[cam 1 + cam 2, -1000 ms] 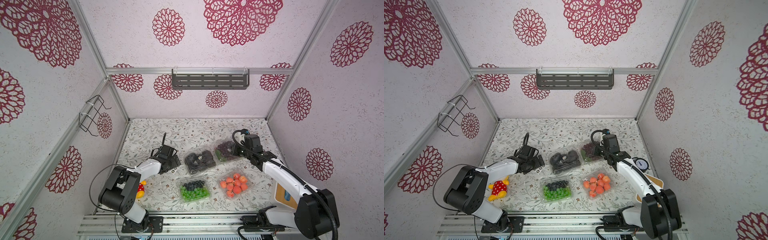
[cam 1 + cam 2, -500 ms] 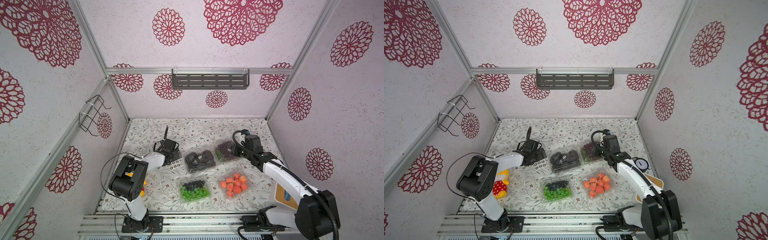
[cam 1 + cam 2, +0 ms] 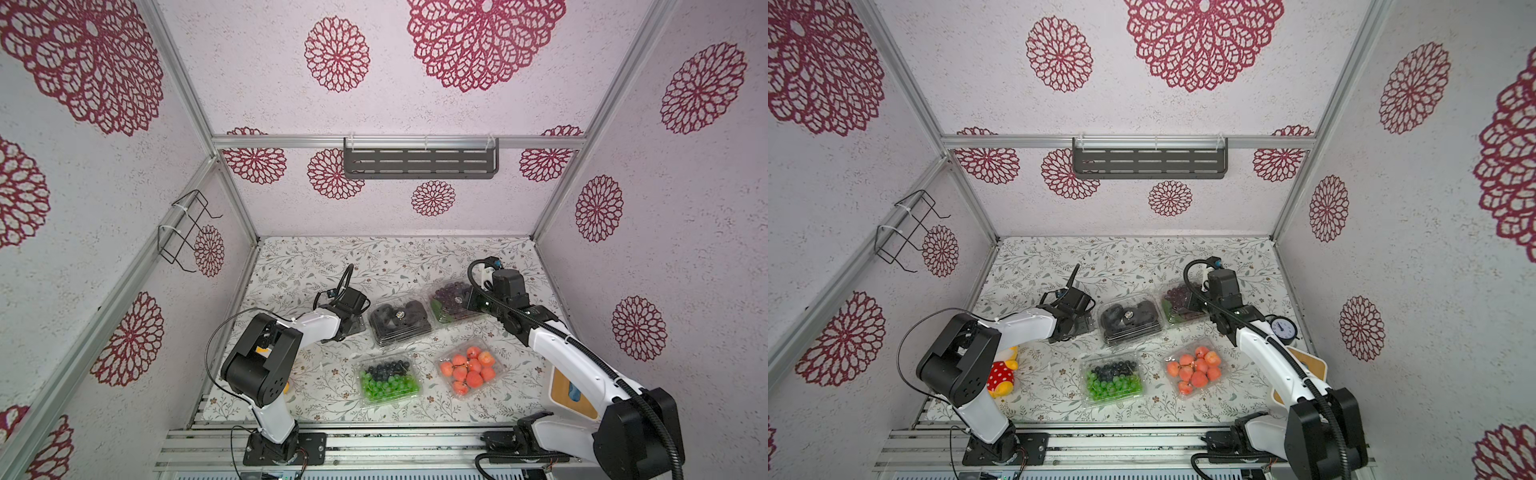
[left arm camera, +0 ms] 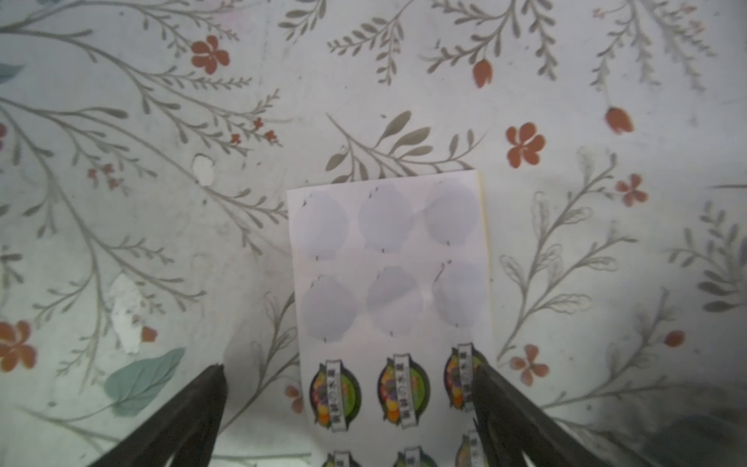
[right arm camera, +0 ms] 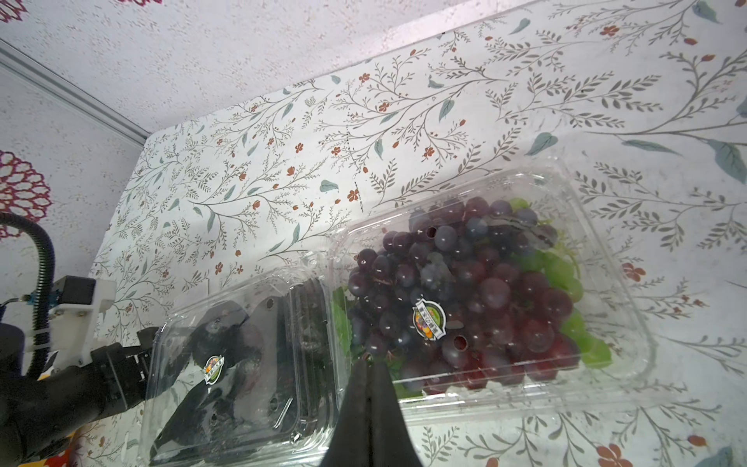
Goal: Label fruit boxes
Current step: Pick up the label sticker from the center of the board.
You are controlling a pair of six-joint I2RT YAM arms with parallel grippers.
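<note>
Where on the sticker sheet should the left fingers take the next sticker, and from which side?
Probably the rim of a printed sticker, on the side facing the emptied rows, where its banner end juts past the round edge. The sticker sheet lies flat on the table, so come from straight above; the left gripper hangs open over it.

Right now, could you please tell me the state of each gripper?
Left gripper: open, empty, over the sticker sheet.
Right gripper: shut, holding nothing, tips at the purple grape box.
</note>
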